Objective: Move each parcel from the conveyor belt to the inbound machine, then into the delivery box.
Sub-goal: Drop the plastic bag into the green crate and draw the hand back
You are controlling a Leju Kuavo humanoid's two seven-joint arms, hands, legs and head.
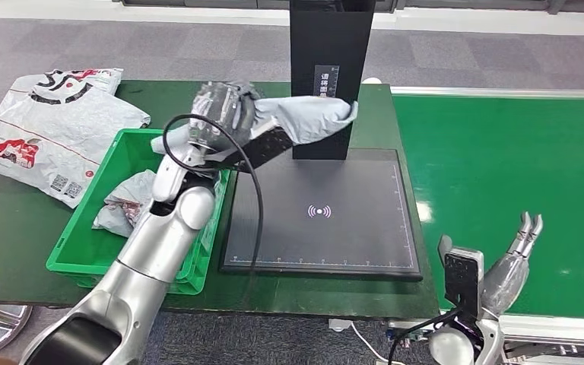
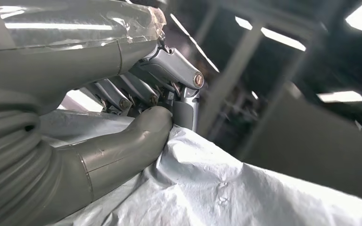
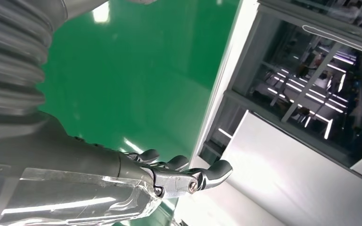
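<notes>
My left hand grips a grey parcel bag and holds it in the air, between the green delivery box and the black post of the inbound machine. In the left wrist view the thumb and the fingers pinch the crinkled grey bag. Below and to the right lies the machine's black scan plate, bare. My right hand hangs open over the near edge of the green conveyor belt, fingers apart with nothing in them.
A crumpled grey parcel lies inside the green box. Two white printed bags lie on the dark table to the left of the box. The belt surface near my right hand carries no parcel.
</notes>
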